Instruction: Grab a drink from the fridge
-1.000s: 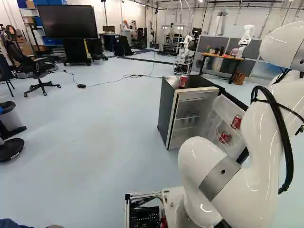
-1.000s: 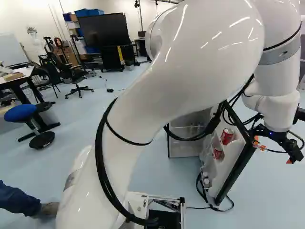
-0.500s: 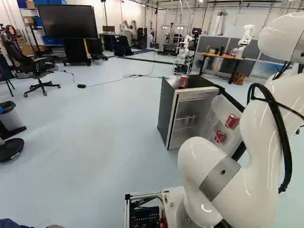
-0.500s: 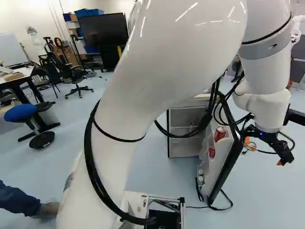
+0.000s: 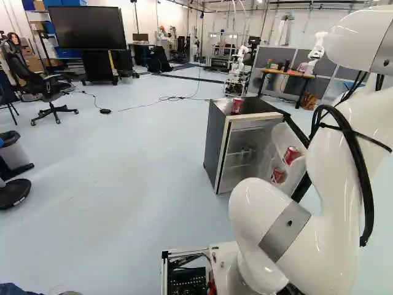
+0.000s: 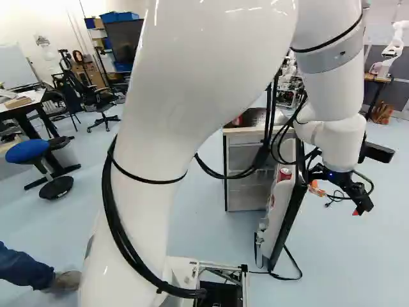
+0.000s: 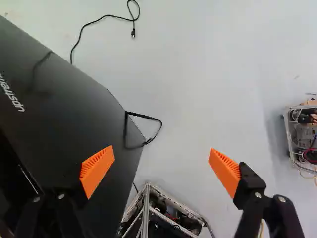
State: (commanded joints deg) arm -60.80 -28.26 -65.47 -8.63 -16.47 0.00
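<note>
Indoors, pale floor around the fridge, desk beyond; gripper wide and empty.

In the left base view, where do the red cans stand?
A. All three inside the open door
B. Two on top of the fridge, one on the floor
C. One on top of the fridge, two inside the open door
C: one red can stands on top of the fridge, while two other cans sit in the open door.
</note>
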